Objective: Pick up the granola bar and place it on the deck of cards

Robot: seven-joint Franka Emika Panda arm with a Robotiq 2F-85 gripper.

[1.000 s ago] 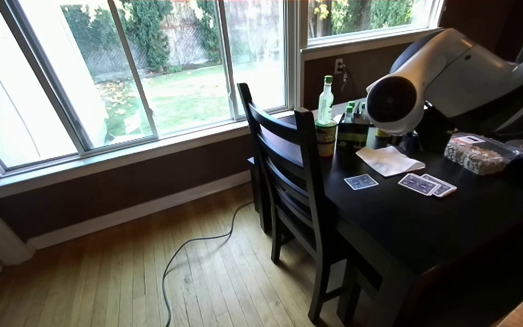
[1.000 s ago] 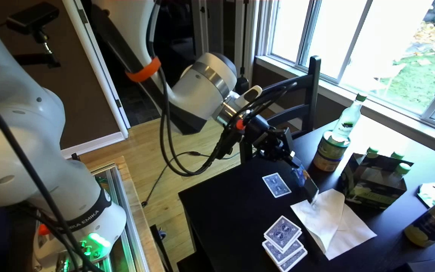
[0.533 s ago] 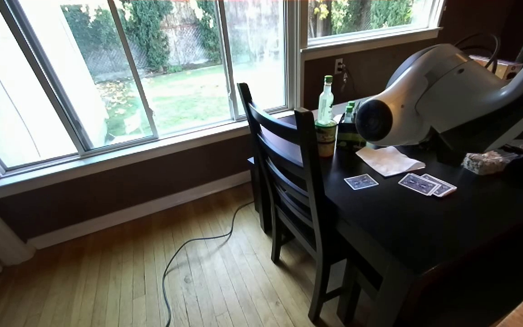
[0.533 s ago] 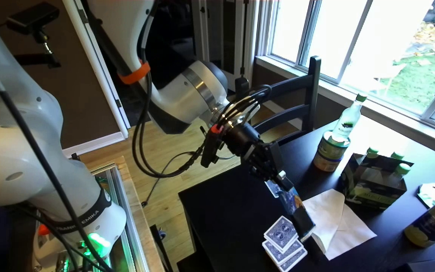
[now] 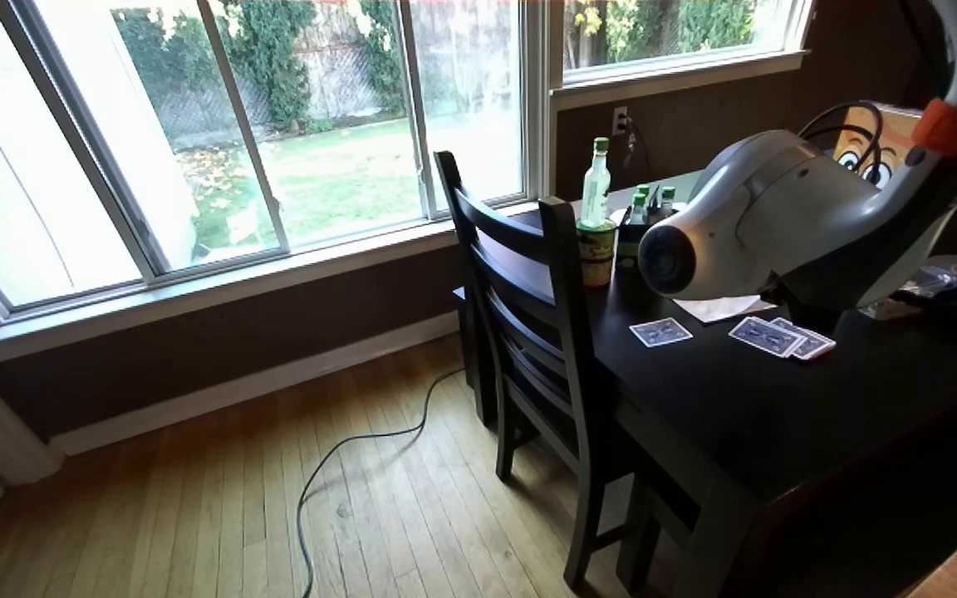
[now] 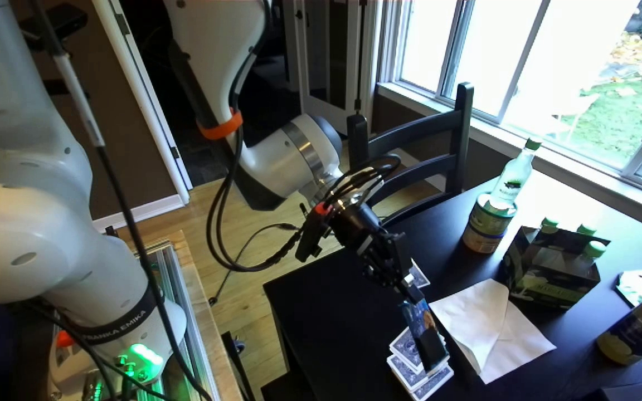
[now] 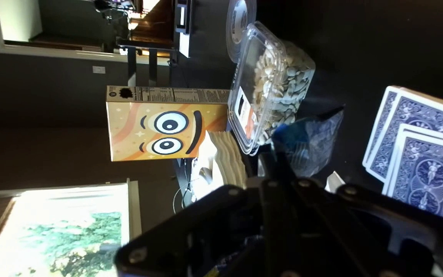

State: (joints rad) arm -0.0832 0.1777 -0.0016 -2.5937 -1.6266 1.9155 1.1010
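Observation:
The granola bar has a shiny blue wrapper with a dark lower end. My gripper is shut on its upper end, and the bar hangs tilted downward. In that exterior view the bar overlaps the deck of cards; I cannot tell whether it touches. The deck is a spread stack of blue-backed cards on the black table, and shows in an exterior view. In the wrist view the deck lies right of the bar, which projects past the fingertips. The arm hides gripper and bar in an exterior view.
A single card and a folded white paper lie near the deck. A bottle carrier and a can with a bottle on it stand behind. A clear tub and an orange box are nearby. A chair stands at the table edge.
My gripper has carried the bar from beside the single card and paper toward the deck. The bar now overlaps the deck in an exterior view. The cards have not moved.

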